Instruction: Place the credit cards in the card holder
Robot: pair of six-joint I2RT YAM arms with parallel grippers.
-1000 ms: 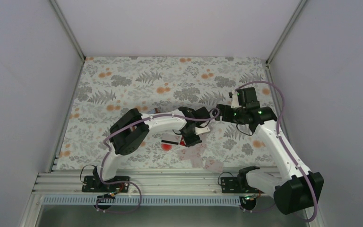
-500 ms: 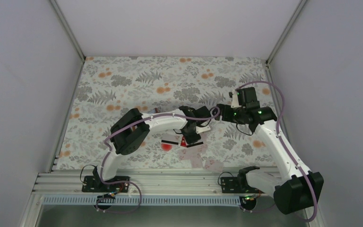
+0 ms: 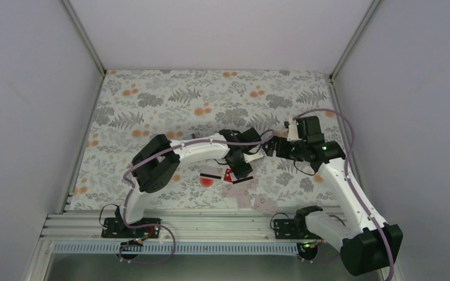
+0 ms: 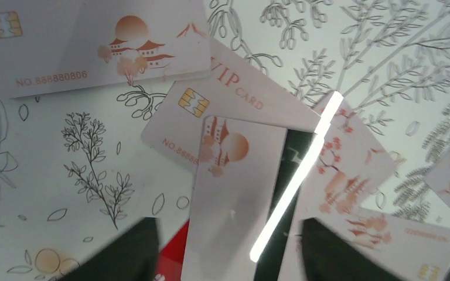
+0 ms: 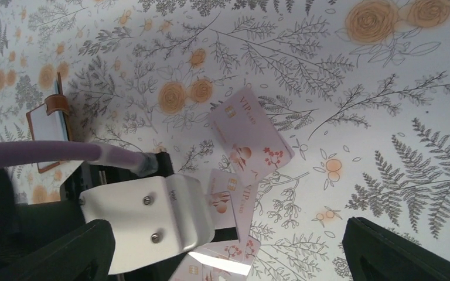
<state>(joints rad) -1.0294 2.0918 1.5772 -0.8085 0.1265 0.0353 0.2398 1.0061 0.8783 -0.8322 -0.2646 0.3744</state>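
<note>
The floral tablecloth (image 3: 152,99) fills the whole work surface. From where I stand the two white arms meet over its middle. The left arm (image 3: 193,149) reaches across from its base, and the right arm (image 3: 340,181) bends in from the far right side.

The left gripper (image 4: 225,225) points down over the heap of credit cards (image 3: 237,178), which lies near the front centre of the cloth. Its two dark fingers (image 4: 123,252) stand apart on either side of a pale card with a pagoda and sun (image 4: 234,187). I cannot tell whether they are actually pinching it.

The right gripper (image 5: 228,240) hangs just beside the left one. Its jaws are spread wide with nothing between them.

The brown card holder (image 5: 48,126) lies flat on the cloth beyond the left arm's purple cable (image 5: 64,152). Its pale inside faces up, and it is well apart from the heap.

Under the pagoda card lies a VIP card with a gold chip (image 4: 228,99). Another chip card (image 4: 94,47) overlaps the VIP card's far corner. A dark-faced card (image 4: 281,193) catches a bright streak of glare beside the pagoda card. More pale blossom-printed cards (image 4: 351,170) fan out to that side. A corner of the red card (image 4: 173,257) peeks out by the near finger.
</note>
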